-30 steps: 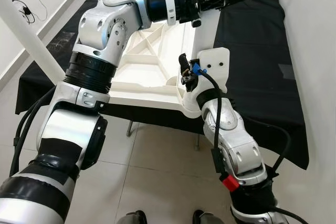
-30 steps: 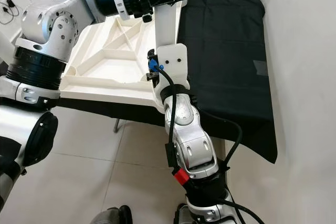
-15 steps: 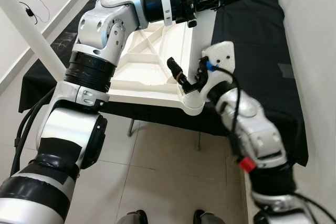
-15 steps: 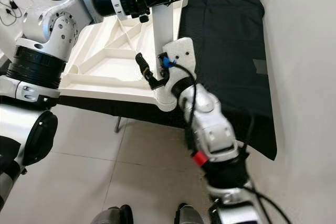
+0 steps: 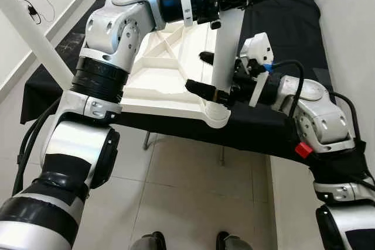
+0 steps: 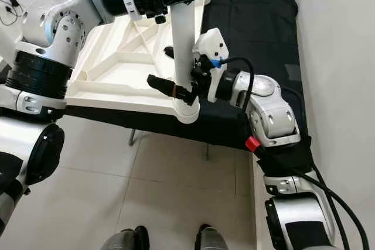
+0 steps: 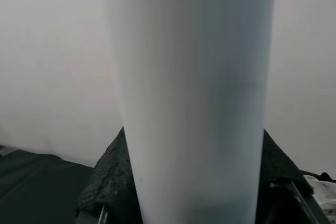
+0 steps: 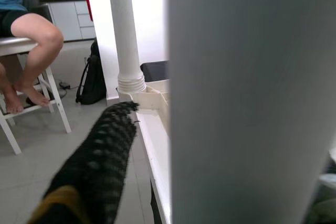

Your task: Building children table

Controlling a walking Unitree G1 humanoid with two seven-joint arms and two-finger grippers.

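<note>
While both pincers flank it, white table leg (image 5: 225, 33) upright, long axis vertical.

We see that the right arm (image 5: 310, 115) has swung out to the right of the table leg (image 5: 224, 45) since a second ago; back then it rose from directly below the leg's socket, forearm upright. Now the forearm lies level and the right gripper (image 5: 212, 74) reaches in sideways, its two black fingers (image 5: 199, 88) straddling the leg just above the corner socket of the upturned tabletop (image 5: 170, 80), where half a second ago one finger only neared that corner.
</note>
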